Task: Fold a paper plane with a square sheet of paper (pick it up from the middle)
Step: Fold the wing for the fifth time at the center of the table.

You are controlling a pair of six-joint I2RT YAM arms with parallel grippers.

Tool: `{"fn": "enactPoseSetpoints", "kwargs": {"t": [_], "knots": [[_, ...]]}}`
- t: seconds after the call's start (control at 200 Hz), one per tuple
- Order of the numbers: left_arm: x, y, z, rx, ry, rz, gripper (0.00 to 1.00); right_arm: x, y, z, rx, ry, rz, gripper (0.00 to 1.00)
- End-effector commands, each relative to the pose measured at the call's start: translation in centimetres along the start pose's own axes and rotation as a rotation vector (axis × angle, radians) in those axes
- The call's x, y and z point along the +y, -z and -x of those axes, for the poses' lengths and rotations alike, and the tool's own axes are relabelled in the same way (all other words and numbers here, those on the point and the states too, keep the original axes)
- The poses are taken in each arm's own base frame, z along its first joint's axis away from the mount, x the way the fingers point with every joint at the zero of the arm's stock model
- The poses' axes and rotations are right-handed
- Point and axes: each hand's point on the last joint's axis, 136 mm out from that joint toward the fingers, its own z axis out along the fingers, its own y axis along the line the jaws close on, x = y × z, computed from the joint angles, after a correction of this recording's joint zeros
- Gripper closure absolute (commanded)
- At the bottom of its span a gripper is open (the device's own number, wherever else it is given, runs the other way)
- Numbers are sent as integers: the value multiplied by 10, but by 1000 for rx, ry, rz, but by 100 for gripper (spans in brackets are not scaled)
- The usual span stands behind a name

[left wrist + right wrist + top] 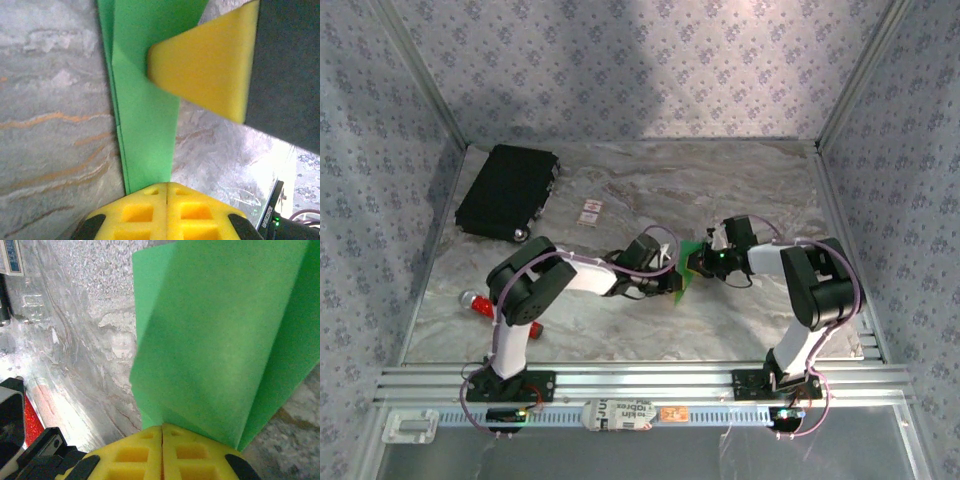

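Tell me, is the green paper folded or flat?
Folded. The green paper shows stacked layers along its edge and a slanted crease.

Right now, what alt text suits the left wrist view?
The left end effector, shut, pinches folded green paper over a marbled table; a yellow finger of the other arm meets the paper further up.

Left hand (166,186) closed, right hand (162,428) closed
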Motion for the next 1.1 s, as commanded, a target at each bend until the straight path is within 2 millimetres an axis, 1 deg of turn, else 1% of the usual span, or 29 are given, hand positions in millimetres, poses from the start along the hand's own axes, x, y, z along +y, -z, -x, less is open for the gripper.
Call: {"fn": "enactPoseSetpoints", "kwargs": {"t": [0.0,0.08,0.245,0.42,0.5,0.63,0.849,0.999,1.094], "knots": [[65,5,-56,160,114,173,100,3,12,1,-22,13,-19,91],[68,7,-57,155,128,161,100,12,20,3,-35,43,-13,91],[73,14,-55,135,141,154,100,16,37,4,-69,67,-41,90],[73,15,-55,133,148,149,100,20,44,6,-103,75,-48,89],[74,16,-56,133,148,151,100,25,41,5,-104,75,-38,89],[76,16,-56,132,151,154,100,33,31,1,-87,95,-43,89],[73,15,-54,131,148,148,100,34,13,-5,-73,109,-86,90],[73,14,-54,135,148,145,100,36,4,-3,-74,129,-103,90],[73,12,-53,138,148,144,100,32,0,-1,-72,124,-119,90]]}}
